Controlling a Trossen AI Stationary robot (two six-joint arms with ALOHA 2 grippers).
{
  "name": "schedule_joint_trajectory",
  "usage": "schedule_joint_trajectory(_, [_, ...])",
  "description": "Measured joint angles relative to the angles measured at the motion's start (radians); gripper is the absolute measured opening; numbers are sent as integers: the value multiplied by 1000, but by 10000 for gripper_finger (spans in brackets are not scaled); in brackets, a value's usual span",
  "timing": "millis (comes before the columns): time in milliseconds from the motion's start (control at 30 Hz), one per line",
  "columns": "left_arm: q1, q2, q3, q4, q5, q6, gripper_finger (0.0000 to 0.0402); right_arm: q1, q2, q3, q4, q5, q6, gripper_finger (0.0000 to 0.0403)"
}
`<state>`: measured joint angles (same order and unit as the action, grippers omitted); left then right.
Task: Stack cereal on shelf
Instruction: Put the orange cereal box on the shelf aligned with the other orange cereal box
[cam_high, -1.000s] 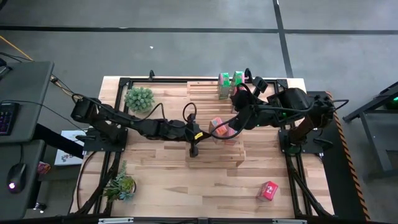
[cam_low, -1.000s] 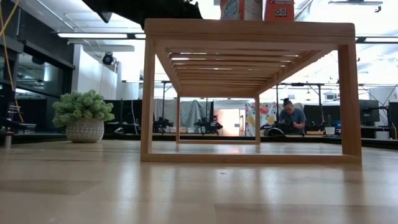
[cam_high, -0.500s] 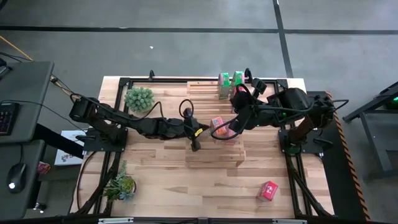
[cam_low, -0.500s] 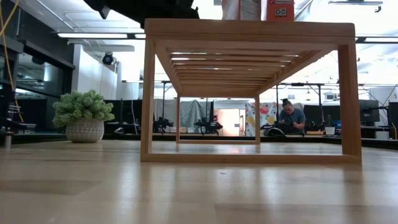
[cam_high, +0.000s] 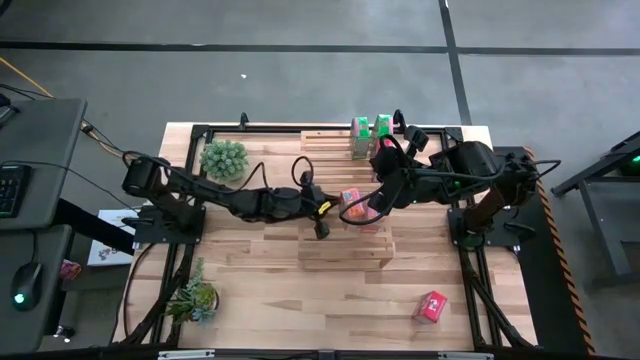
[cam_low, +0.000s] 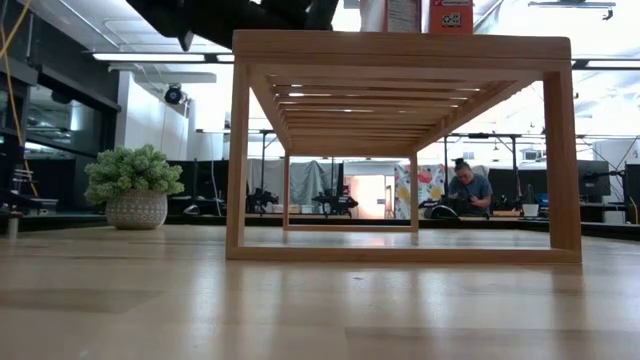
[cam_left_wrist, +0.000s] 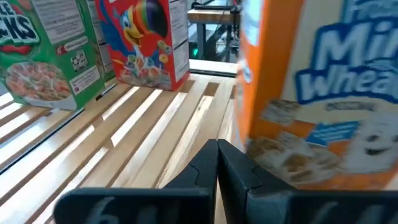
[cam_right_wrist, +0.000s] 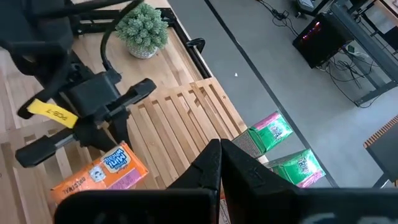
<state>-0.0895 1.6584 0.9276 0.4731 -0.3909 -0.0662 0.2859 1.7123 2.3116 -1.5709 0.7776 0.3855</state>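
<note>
The slatted wooden shelf (cam_high: 340, 250) stands mid-table. An orange cereal box (cam_high: 350, 205) stands upright on its slats and fills the right of the left wrist view (cam_left_wrist: 311, 93). A green box (cam_left_wrist: 37, 56) and a red box (cam_left_wrist: 146, 43) stand at the shelf's far end (cam_high: 370, 132). Another red box (cam_high: 432, 306) lies on the table at the near right. My left gripper (cam_high: 321, 230) is shut just left of the orange box. My right gripper (cam_high: 366, 210) is shut high over the shelf, beyond the box toward the far end. My left gripper's shut fingers (cam_left_wrist: 245, 177) lie level over the slats, right beside the orange box's lower edge (cam_left_wrist: 261, 180); I cannot tell whether the finger's outer side touches it. My right gripper is well clear of the box and does not touch it.
A potted plant (cam_high: 223, 157) stands at the far left and another (cam_high: 195, 298) at the near left. The shelf's near half has bare slats. In the low view a person (cam_low: 467, 190) sits in the room behind the table.
My left gripper has moved a little toward the far edge, coming up beside the orange box, with its fingers staying shut. The box stays upright in its place.
</note>
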Motion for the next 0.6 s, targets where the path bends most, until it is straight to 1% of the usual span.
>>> schedule_joint_trajectory(233, [13,-4,0,17,-39,1,0,0,0,0,0,0,-2,0])
schedule_joint_trajectory(600, [-2,-5,0,96,-37,26,0,-34,0,0,0,-15,-12,0])
